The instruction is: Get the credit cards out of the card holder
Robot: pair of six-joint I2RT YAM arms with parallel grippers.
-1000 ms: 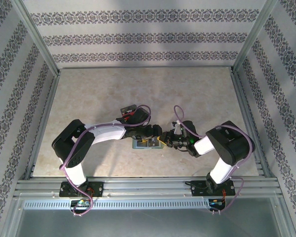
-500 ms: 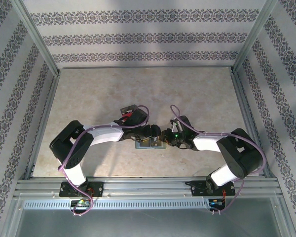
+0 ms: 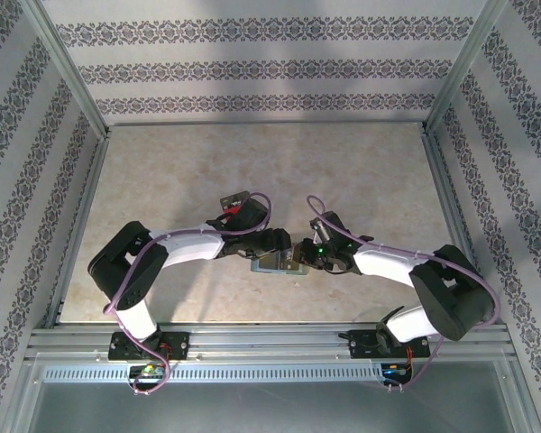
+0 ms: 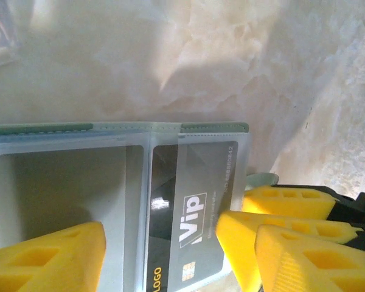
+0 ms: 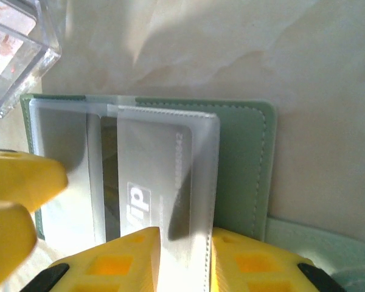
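Card holder first — we see it lying open and flat on the desk, toward the near edge, where the two arms' tips meet. The desk is a pale beige, marbled slab with soft shadows and light patches across it. Walls papered in grey-on-white floral stripes close it in at the back and both sides. Silver frame posts rise at the corners, and a metal rail runs along the front. A clear tray with red and black contents sits near the holder's far corner. Inside a clear sleeve of the pale teal holder lies a dark grey credit card marked "Vip". The left gripper has its yellow fingers well apart over the holder, gripping nothing. The right gripper has its jaws a little apart — sleeve and card show face-up in the gap — and we cannot tell whether they press on it.
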